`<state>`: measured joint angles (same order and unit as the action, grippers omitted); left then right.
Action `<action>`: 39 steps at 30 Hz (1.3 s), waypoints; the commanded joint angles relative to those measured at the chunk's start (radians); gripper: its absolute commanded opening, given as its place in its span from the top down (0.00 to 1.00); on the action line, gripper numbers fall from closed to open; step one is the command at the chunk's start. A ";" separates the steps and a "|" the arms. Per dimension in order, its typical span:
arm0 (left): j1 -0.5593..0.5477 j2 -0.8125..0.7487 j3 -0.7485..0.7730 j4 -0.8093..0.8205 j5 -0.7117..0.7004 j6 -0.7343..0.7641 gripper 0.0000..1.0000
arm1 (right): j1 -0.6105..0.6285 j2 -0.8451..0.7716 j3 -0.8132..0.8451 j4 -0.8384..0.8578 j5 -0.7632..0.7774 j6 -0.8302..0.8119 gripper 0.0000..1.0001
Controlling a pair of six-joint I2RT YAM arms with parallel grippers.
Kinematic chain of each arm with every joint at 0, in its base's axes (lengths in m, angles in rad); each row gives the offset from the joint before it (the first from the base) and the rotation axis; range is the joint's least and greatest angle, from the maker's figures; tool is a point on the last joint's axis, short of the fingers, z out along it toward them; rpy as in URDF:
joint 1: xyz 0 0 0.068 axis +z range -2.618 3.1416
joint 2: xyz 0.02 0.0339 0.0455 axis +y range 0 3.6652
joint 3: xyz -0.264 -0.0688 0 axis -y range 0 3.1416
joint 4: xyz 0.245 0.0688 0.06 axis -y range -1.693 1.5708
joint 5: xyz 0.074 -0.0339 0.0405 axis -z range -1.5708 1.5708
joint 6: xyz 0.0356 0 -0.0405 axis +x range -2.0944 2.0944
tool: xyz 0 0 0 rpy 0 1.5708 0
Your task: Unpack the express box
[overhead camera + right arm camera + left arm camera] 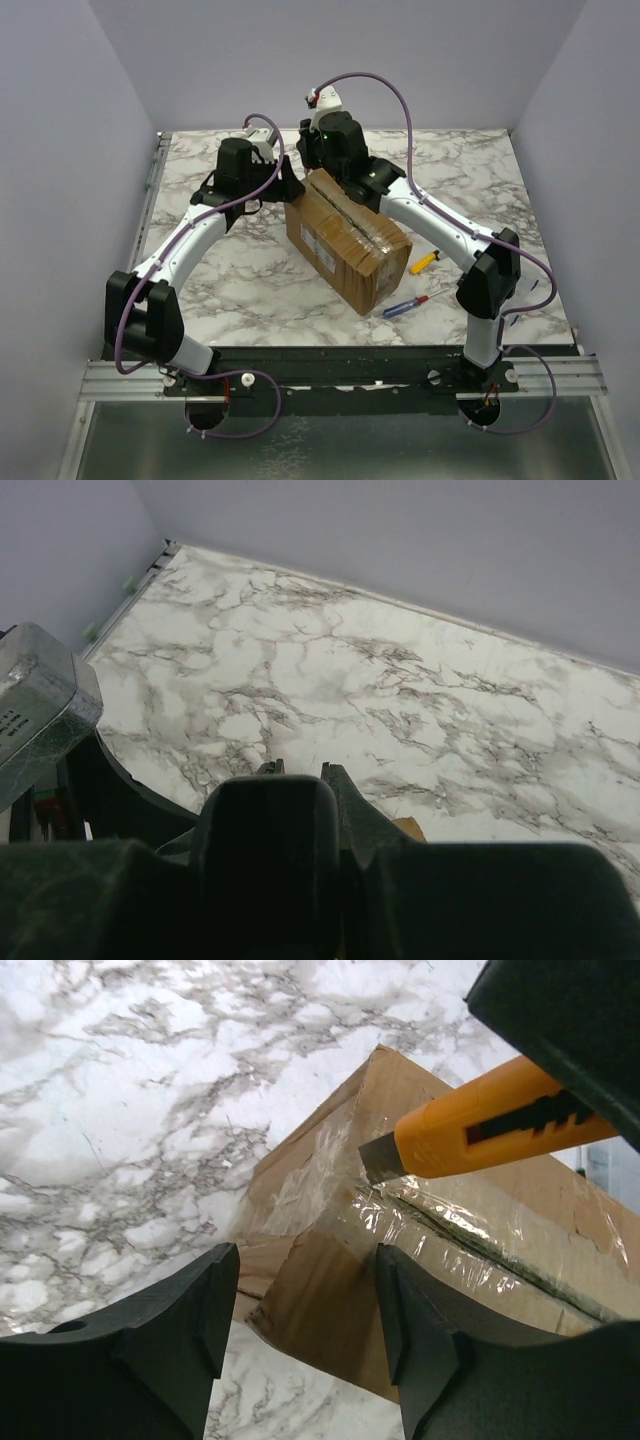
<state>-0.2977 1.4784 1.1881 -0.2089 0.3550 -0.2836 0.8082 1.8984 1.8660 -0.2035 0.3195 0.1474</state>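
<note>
The express box (348, 245) is a brown taped carton lying at an angle mid-table. My right gripper (322, 168) is over its far end, shut on an orange utility knife (480, 1125). The knife's grey blade (380, 1157) is at the end of the glossy taped seam (480, 1250) on the box top. My left gripper (305, 1330) is open just off the box's far-left corner (330, 1290), with the cardboard showing between its fingers and untouched by them. In the right wrist view that gripper (300, 772) shows from behind with its tips close together, and the knife is hidden.
A small yellow tool (424, 262) and a blue-and-red screwdriver (405, 305) lie on the marble table (250, 290) right of the box. Walls close the table in at the back and both sides. The left arm's wrist (35, 710) is close to the right gripper.
</note>
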 commanded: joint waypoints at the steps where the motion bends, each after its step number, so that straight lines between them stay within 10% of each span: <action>1: 0.045 0.059 -0.037 -0.079 -0.172 0.112 0.41 | -0.006 0.019 0.046 0.005 -0.031 -0.008 1.00; 39: 0.054 0.063 -0.068 -0.043 -0.054 0.087 0.50 | -0.014 0.096 0.105 0.007 -0.043 -0.095 1.00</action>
<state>-0.2600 1.4971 1.1740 -0.1169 0.3515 -0.2256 0.7982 1.9892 1.9591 -0.1722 0.2661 0.0761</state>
